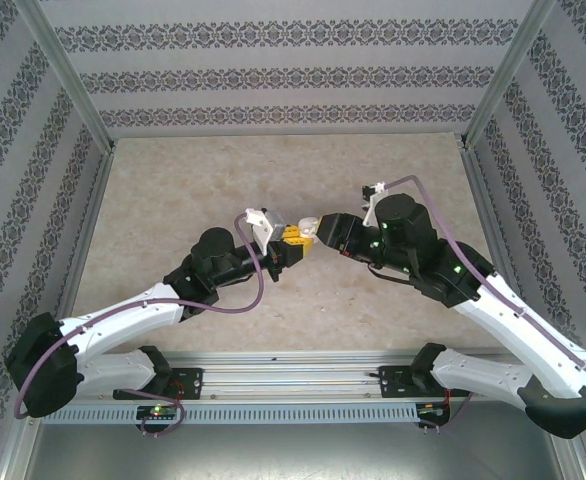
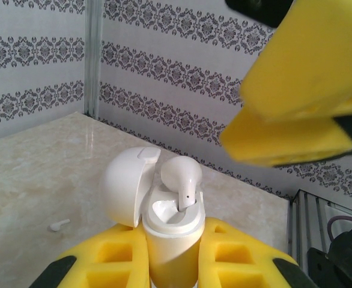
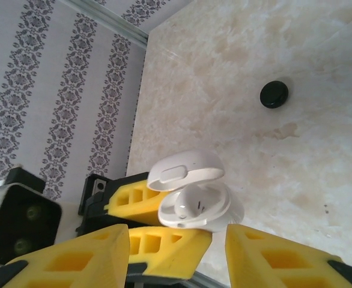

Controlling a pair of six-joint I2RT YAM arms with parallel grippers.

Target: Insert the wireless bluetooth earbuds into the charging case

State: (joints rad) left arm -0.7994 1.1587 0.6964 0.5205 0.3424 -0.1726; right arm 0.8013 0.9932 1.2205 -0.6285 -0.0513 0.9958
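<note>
Top external view: both arms meet mid-table [image 1: 173,200], left gripper [image 1: 295,238] and right gripper [image 1: 318,228] tip to tip, the charging case [image 1: 306,224] just a white speck between them.
Left gripper: clamped on the charging case [image 2: 171,240] from both sides, holding it upright off the table.
Case lid: the lid [image 2: 128,186] is flipped open, leaning to the left in the left wrist view.
Earbud: one earbud [image 2: 181,180] sits in a slot, its head poking up above the rim, so it looks only partly seated.
Right gripper: fingers spread with nothing between them, hovering just beside the case [image 3: 233,210] and lid [image 3: 185,168].
Loose bits: a small white bit [image 2: 59,225] lies on the table, too tiny to tell what it is; a black round thing [image 3: 274,94] lies well apart from the case.
</note>
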